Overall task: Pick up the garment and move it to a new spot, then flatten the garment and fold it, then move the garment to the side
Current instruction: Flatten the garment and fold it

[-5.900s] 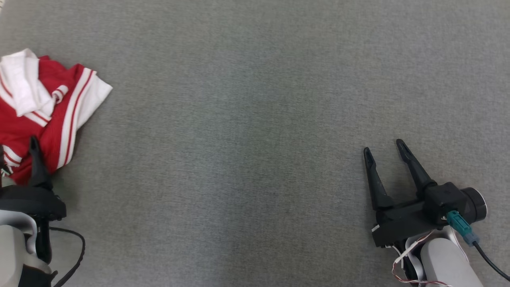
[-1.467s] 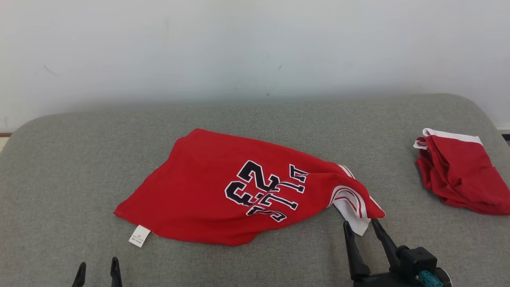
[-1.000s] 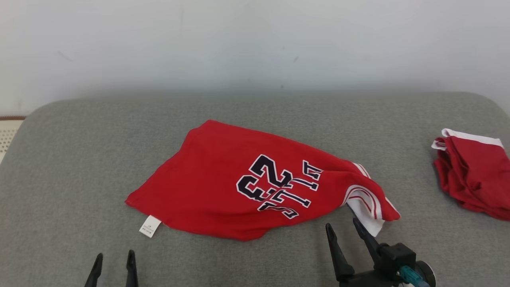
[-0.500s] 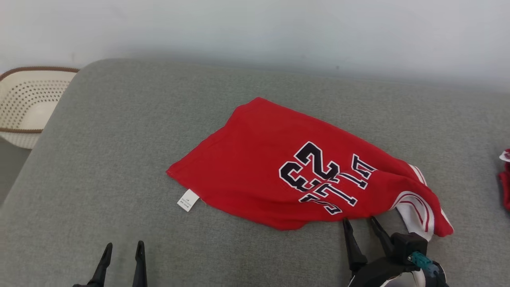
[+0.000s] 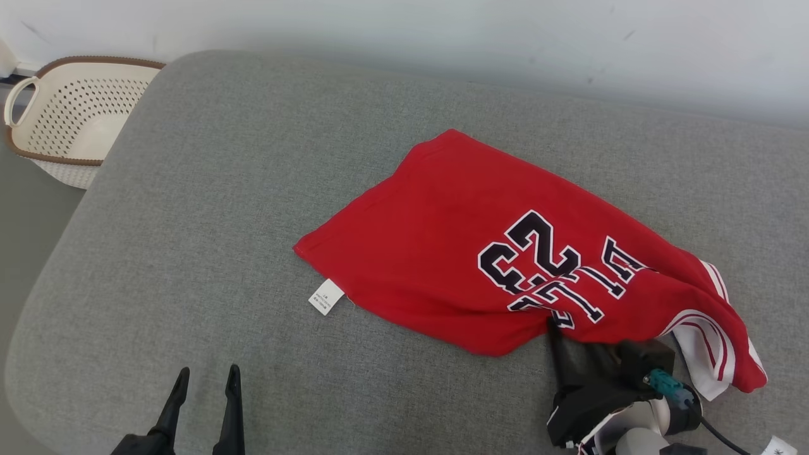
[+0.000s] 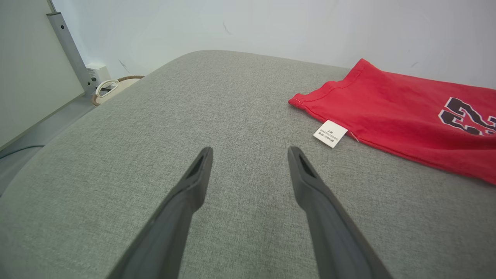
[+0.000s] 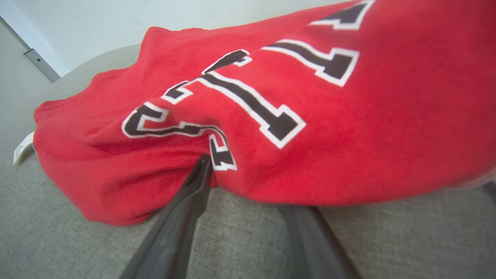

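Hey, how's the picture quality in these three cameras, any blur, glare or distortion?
Head view: even, soft light, no glare, the jersey sharp, the right end effector smeared. Left wrist view: crisp, with wide-angle stretch on the left end effector. Right wrist view: soft all over, the jersey's print close and blurred.

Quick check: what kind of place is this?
Likely an indoor laundry-folding station: a grey padded surface against a white wall, a perforated basket beside it, a red jersey laid on it.
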Controlling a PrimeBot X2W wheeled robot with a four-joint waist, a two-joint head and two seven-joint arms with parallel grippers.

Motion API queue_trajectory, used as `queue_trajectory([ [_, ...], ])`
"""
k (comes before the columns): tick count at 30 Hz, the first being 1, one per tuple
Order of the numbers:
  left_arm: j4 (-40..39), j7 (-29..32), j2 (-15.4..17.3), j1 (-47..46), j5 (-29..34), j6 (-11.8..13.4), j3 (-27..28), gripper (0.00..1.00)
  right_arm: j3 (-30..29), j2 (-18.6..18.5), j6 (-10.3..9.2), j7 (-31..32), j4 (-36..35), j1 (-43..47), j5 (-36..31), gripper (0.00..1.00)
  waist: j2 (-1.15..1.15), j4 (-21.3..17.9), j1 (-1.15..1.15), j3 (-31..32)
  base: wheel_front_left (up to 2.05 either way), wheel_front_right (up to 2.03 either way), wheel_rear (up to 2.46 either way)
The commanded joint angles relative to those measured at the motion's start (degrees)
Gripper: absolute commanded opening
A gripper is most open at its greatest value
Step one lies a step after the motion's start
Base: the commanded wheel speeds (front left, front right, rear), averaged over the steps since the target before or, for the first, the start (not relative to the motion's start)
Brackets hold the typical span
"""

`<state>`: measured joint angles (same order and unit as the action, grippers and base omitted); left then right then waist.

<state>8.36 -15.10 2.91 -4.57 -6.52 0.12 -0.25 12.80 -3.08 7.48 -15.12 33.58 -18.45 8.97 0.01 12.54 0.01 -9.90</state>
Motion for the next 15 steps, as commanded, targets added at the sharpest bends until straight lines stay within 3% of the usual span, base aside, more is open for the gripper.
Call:
queue_trajectory([
  [1,-0.3,-0.1,0.0,-0.3,0.0,0.2,0.0,1.0,-0.3,0.1,0.02,0.0,-0.9,-0.6,0.0,0.0,-0.01,0.0,-0.01,-0.2,0.0,0.0,0.0],
  [8,-0.1,-0.1,0.0,0.8,-0.4,0.1,0.5,1.0,0.8,-0.6,0.02,0.0,-9.9,2.1,2.3,0.0,-0.01,-1.6,-0.01,0.8,0.0,0.0,0.0],
  [15,0.5,-0.1,0.0,1.8,-1.2,-0.3,-0.5,1.0,2.0,-4.4,0.02,0.0,-21.2,4.5,4.5,0.0,-0.01,-3.5,-0.01,2.2,0.0,0.0,0.0],
])
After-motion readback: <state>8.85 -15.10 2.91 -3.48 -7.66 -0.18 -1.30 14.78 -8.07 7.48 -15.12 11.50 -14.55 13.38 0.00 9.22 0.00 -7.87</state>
